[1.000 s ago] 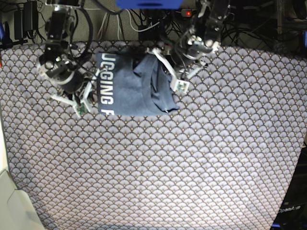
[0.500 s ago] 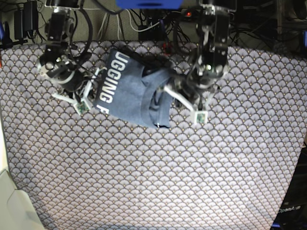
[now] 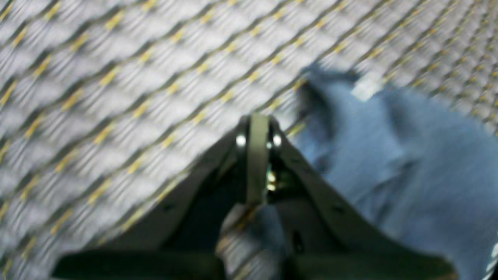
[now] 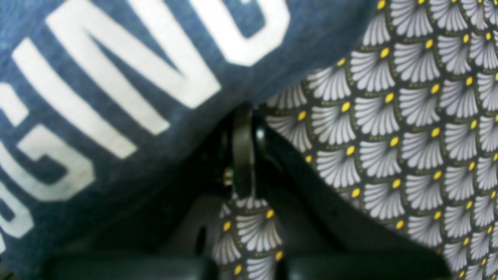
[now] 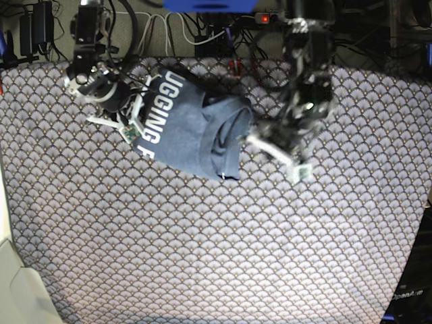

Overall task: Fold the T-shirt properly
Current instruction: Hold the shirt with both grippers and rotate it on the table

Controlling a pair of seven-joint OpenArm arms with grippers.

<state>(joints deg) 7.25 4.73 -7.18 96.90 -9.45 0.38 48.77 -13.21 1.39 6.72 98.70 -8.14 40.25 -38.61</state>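
Lying on the far part of the tablecloth, the T-shirt is seen in the base view as a folded, slightly rotated bundle. White block letters are shown along its left edge, and the plain blue side is turned up on the rest. A looser fold of cloth is raised at its right side, and a small white tag is visible at the lower right corner.

The right gripper is placed at the lettered edge of the T-shirt, on the left of the base view. In the right wrist view the right gripper is seen with its fingers pressed together into one thin line, with no gap between them. The tips are met by the hem of the T-shirt, but whether cloth is pinched between them cannot be told, because the fabric covers the tips. The scallop pattern with yellow dots is seen sharply on the tablecloth beside it.

The left gripper is found to the right of the T-shirt, apart from it, above bare tablecloth. In the blurred left wrist view the left gripper is also pressed together, and nothing is seen between its fingers. The T-shirt is lying to its right there, and the tablecloth fills the left part.
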